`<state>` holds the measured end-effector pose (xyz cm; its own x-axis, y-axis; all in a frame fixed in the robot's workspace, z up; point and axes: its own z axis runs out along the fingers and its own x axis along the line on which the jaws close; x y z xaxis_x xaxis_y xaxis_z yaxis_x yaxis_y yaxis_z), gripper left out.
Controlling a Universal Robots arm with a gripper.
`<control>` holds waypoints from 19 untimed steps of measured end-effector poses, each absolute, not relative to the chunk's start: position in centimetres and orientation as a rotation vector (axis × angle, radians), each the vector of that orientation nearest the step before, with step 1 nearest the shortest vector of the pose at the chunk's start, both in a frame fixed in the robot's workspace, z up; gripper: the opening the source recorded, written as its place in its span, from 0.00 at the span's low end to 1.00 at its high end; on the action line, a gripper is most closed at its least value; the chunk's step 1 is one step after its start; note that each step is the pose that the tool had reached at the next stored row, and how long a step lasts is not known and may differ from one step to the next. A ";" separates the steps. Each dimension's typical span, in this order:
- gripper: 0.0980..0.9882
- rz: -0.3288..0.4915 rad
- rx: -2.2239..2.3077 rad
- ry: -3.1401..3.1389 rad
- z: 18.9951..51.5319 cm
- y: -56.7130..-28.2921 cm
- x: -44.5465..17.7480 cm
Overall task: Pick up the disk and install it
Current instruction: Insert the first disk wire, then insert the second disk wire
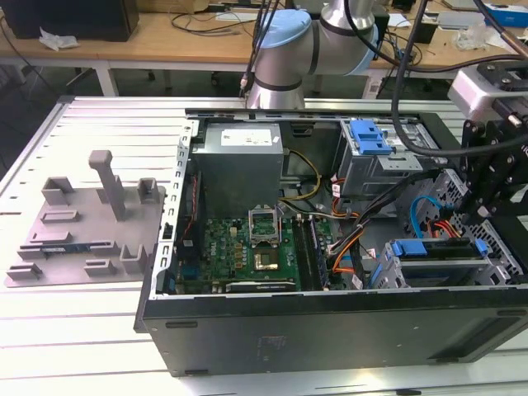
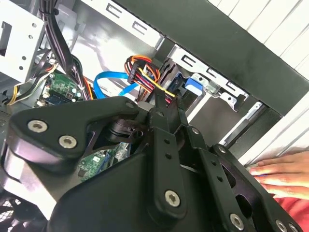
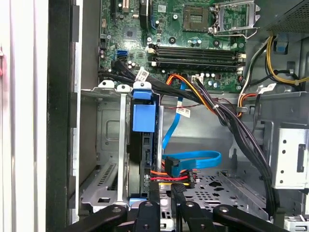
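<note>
The disk [image 1: 437,249] sits in the drive cage [image 1: 495,268] at the front corner of the open computer case, on the exterior view's right. Its blue carrier frame edges the top. In the first wrist view the disk [image 3: 144,145] stands on edge in the cage slot with its blue tab toward the motherboard. My gripper [image 3: 165,202] hangs just behind the disk's rear end, by the red and yellow power plug [image 3: 171,177]. Its fingers stand a little apart, part open, with nothing seen between them. The gripper [image 1: 483,216] reaches down into the case from the right; in the second wrist view the gripper [image 2: 161,104] points at the cable bundle.
A blue data cable [image 3: 193,162] and black wire bundles [image 3: 241,140] cross the bay beside the cage. A second cage with a blue latch [image 1: 369,136] stands further back. A person's hand [image 2: 280,174] rests outside the case wall. A grey fixture plate [image 1: 82,223] lies at the exterior view's left.
</note>
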<state>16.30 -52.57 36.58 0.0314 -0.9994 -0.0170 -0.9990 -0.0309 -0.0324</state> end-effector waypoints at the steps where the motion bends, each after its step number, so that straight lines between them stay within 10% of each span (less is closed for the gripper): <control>1: 0.16 -0.016 -2.231 2.162 36.6 -52.5 16.3; 19: 0.16 -0.067 -2.261 2.187 36.7 -50.3 16.6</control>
<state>16.59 -50.32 36.66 0.0326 -0.9989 0.0341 -0.9991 -0.0335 -0.0261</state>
